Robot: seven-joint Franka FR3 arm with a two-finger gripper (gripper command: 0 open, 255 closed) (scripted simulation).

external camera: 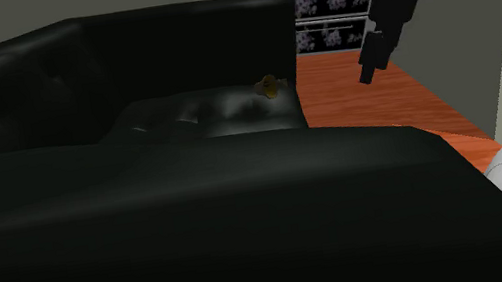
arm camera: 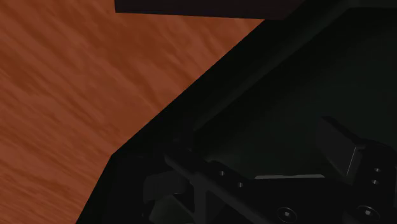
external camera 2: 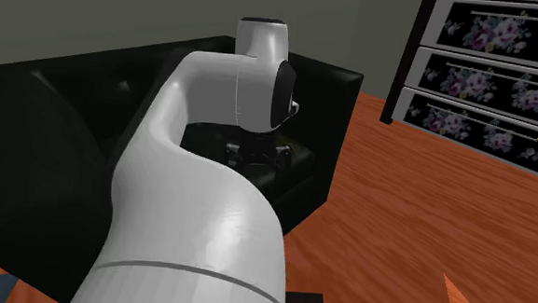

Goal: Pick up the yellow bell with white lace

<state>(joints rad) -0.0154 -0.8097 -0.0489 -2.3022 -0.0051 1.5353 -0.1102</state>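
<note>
Bell (external camera: 272,86): small, yellowish, lace too small to make out. It sits on the seat cushion (external camera: 205,116) of the black sofa (external camera: 197,203), at nine o'clock from the gripper in the shoulder view. Gripper (external camera: 367,76): fingers apart, holding nothing, hanging over the black sofa near its edge, well apart from the bell. Recommended handling: travel toward nine o'clock high enough to clear the sofa's edge, centre over the bell, descend with fingers wide, and close once they straddle it.

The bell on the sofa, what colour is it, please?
The bell is dull yellow; the shoulder view shows it best.
</note>
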